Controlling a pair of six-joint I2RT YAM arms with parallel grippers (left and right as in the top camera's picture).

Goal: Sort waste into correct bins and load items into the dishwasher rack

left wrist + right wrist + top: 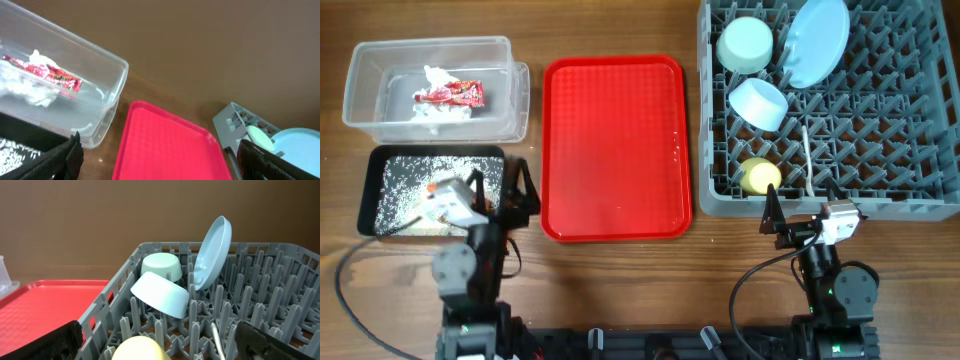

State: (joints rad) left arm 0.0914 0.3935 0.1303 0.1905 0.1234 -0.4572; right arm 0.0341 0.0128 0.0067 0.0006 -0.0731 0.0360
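The grey dishwasher rack (920, 150) at the right holds a mint-green bowl (745, 44), a pale blue plate (818, 40) on edge, a pale blue bowl (759, 103), a yellow cup (759, 176) and a white spoon (807, 150). The clear tub (360, 85) at the far left holds the red-and-white wrapper (450, 95) and white tissue (438, 75). The black tray (372, 180) holds loose rice (410, 180). My left gripper (505, 190) is open and empty beside the black tray. My right gripper (795, 215) is open and empty at the rack's near edge. The carrot and brown scrap are partly visible.
A flat red serving tray (615, 145) lies between the bins and the rack; it also shows in the left wrist view (165, 145) and the right wrist view (45, 300). Bare wooden table runs along the front edge.
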